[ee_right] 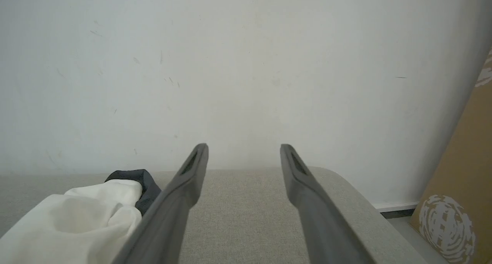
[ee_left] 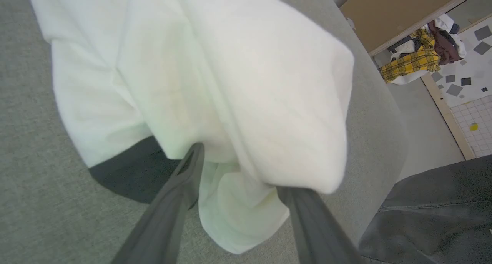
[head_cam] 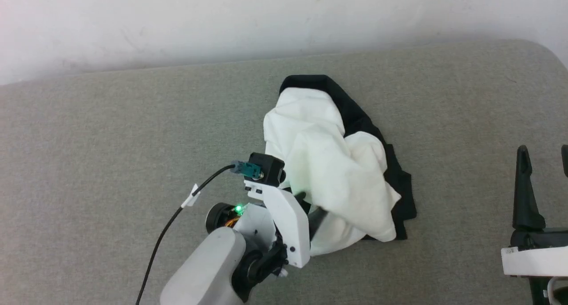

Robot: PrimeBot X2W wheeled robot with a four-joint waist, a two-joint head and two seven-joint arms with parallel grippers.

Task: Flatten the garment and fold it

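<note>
The garment (head_cam: 328, 163) lies crumpled in a heap on the grey fabric surface (head_cam: 111, 140), a white panel on top with black sections along its far and right edges. My left gripper (head_cam: 310, 205) reaches into the heap's near left side. In the left wrist view its fingers (ee_left: 180, 187) stand apart, open, with white cloth (ee_left: 215, 72) draped over and between them and one fingertip hidden under a fold. My right gripper (head_cam: 545, 152) rests at the right edge, open and holding nothing (ee_right: 244, 146), well apart from the garment (ee_right: 84, 214).
A white wall (head_cam: 266, 21) runs behind the surface, whose far right corner (head_cam: 541, 52) is rounded. A brown cardboard panel (ee_right: 461, 179) leans at the right. A pile of clothes (ee_left: 419, 56) lies on the floor beyond. A black cable (head_cam: 177, 211) trails from my left wrist.
</note>
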